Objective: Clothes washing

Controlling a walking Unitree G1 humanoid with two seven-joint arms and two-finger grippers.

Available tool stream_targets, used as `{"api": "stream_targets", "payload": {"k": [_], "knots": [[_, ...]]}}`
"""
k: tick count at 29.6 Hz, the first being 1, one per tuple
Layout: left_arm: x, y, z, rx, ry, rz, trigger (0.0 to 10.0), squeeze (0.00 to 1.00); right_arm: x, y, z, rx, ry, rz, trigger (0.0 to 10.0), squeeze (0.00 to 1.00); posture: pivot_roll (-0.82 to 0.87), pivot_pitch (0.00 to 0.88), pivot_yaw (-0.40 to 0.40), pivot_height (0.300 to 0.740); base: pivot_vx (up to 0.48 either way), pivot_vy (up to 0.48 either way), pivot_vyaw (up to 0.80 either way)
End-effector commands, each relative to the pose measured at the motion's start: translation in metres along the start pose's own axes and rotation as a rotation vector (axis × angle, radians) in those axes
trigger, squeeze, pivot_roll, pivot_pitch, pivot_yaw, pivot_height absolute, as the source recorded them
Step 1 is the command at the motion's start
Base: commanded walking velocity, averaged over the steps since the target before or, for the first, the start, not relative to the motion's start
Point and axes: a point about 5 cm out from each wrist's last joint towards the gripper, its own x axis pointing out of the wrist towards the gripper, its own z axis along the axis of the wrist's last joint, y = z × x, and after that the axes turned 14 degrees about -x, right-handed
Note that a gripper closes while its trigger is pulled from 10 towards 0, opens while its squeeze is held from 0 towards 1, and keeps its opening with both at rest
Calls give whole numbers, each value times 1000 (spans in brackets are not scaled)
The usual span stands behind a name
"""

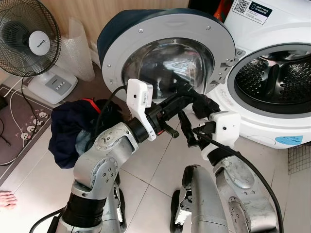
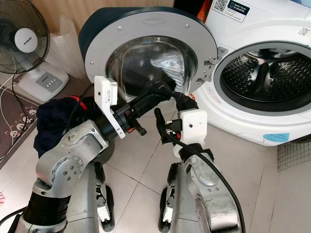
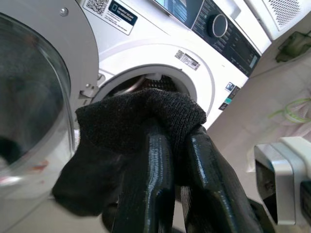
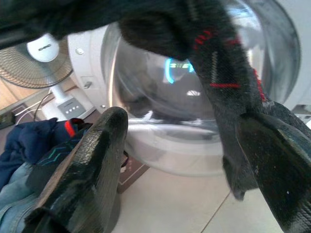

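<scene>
My left gripper (image 1: 187,93) is shut on a black sock (image 1: 204,104), held up in front of the washing machine's open round door (image 1: 167,58). In the left wrist view the sock (image 3: 141,116) drapes over both fingertips, and the drum opening (image 3: 146,85) lies beyond it. My right gripper (image 1: 187,128) is raised just below the sock, open. In the right wrist view its fingers (image 4: 92,170) stand wide apart, and the sock (image 4: 228,87), which shows red stripes, hangs down against the other finger. The steel drum (image 1: 277,80) is open at the right.
A pile of dark blue clothes (image 1: 77,124) sits in a basket on the floor left of the door. A standing fan (image 1: 29,43) and its cable are at far left on a mat. A person's foot (image 1: 6,199) is at the lower left edge.
</scene>
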Motion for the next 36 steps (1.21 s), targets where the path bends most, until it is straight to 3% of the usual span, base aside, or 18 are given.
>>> {"api": "stream_targets", "payload": {"k": [1, 7, 10, 14, 28, 36], "knots": [[-1, -7, -2, -1, 13, -32, 10000, 0, -3, 4, -6, 5, 26, 7, 10000, 0, 51, 326, -49, 556, 0, 0, 0], [-2, -8, -2, -5, 18, -36, 10000, 0, -2, -5, -9, -16, 42, -70, 10000, 0, 51, 326, -49, 556, 0, 0, 0], [-2, -7, -3, -7, 22, -35, 10000, 0, -4, -31, -17, -31, 106, -260, 10000, 0, 51, 326, -49, 556, 0, 0, 0], [-2, -8, -3, -8, 26, -38, 10000, 0, -8, -43, -21, -39, 132, -340, 10000, 0, 52, 331, -50, 556, 0, 0, 0], [-2, -7, -3, -6, 29, -37, 10000, 0, -2, -1, -10, 74, 51, -42, 10000, 0, 52, 333, -50, 556, 0, 0, 0], [-2, -8, -3, -10, 29, -41, 10000, 0, -1, -3, -10, 78, 49, -62, 10000, 0, 52, 332, -52, 556, 0, 0, 0]]}}
